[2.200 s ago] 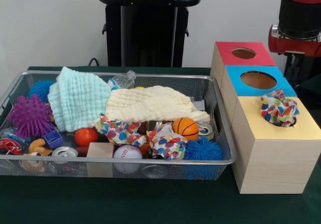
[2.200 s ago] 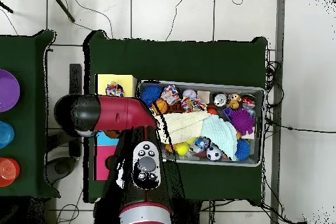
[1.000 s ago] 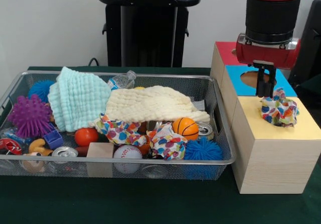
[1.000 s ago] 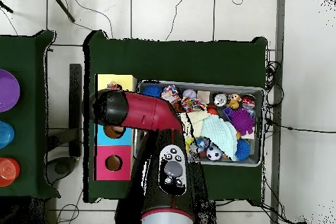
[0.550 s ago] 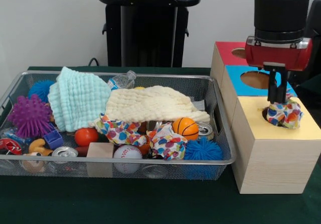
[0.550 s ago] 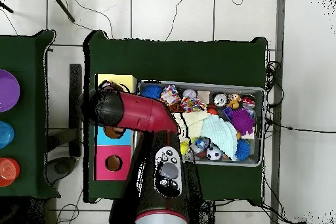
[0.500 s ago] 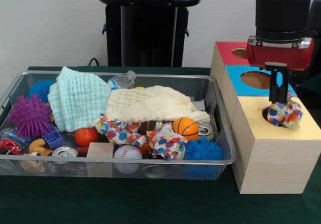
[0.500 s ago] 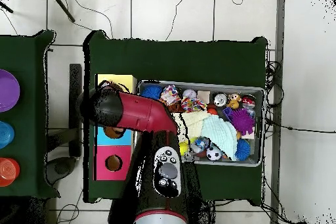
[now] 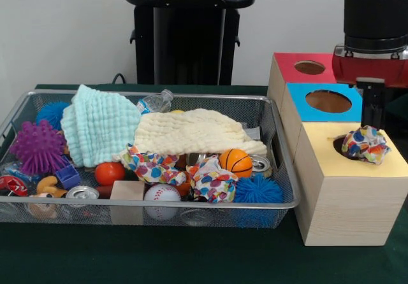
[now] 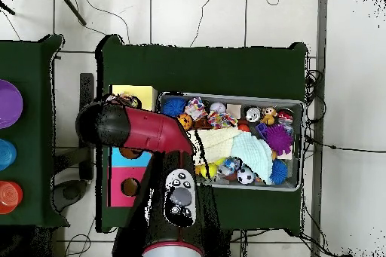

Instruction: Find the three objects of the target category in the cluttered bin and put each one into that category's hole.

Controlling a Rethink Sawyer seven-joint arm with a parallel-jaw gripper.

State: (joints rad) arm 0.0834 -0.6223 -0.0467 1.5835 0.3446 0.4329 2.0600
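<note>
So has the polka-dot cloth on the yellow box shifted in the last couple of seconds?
Yes. In the front view the polka-dot cloth has slid rightward off the hole in the yellow box, which it had covered, leaving the hole's left part exposed.

Front view: even, diffuse indoor lighting with no harsh glare; the plain white wall is uniformly lit. Soft shadows fall beneath the silver wire-mesh bin onto the dark green tablecloth, and the wooden box with the yellow top is shaded on its left face. Focus is fairly sharp throughout. Overhead view: the white tiled floor appears bright, nearly washed out, while the green cloth reads very dark; fine detail is soft.
</note>
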